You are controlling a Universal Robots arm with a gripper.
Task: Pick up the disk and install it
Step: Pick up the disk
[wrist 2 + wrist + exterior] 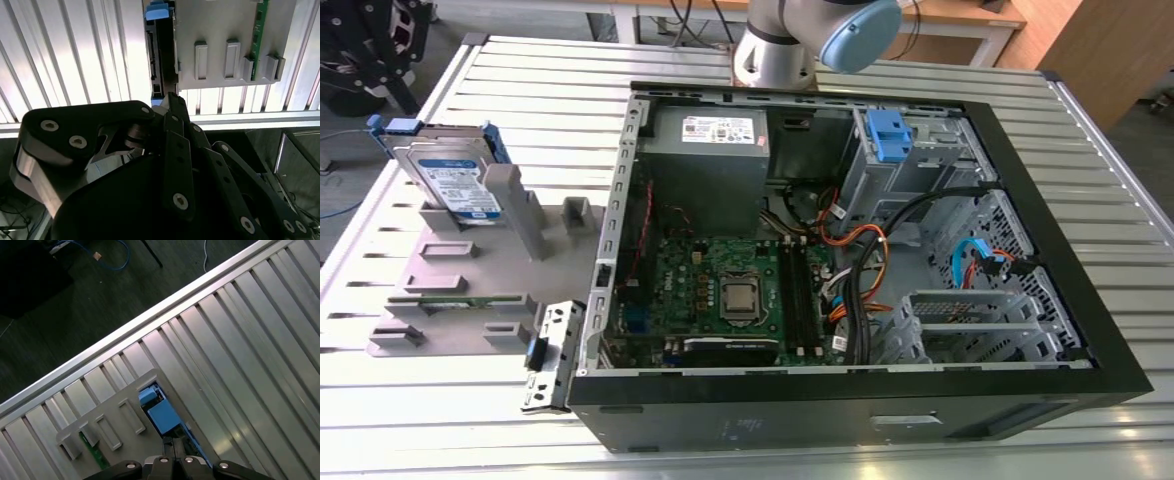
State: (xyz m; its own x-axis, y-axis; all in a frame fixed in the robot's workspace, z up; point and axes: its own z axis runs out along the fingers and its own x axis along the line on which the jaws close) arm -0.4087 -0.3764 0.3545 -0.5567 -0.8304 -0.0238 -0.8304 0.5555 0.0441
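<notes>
One disk is standing upright on edge in a slot of the grey fixture, toward the exterior view's left, with blue side rails framing its labelled face. The fixture is lying on the slatted aluminium table, near the table's edge on that side. It is reaching right up to the open computer case on the exterior view's right. The space over the disk's top edge is standing open in that view, and the robot arm is rising behind the case, well apart from the disk.

In both wrist views the gripper is hanging over the disk. Its fingers are pressing together tip to tip and gripping nothing, and its height above the disk is not clear.

The exterior view is giving the disk's broad face, while the wrist views are giving its thin top edge and blue rail end. The second wrist view is showing a green circuit board sitting at the far side of the fixture, well apart from the disk. The first wrist view is showing the table's edge running diagonally past the fixture, with dark floor and a blue cable beyond it. Wide bare slats are lying open on the disk's other side.
</notes>
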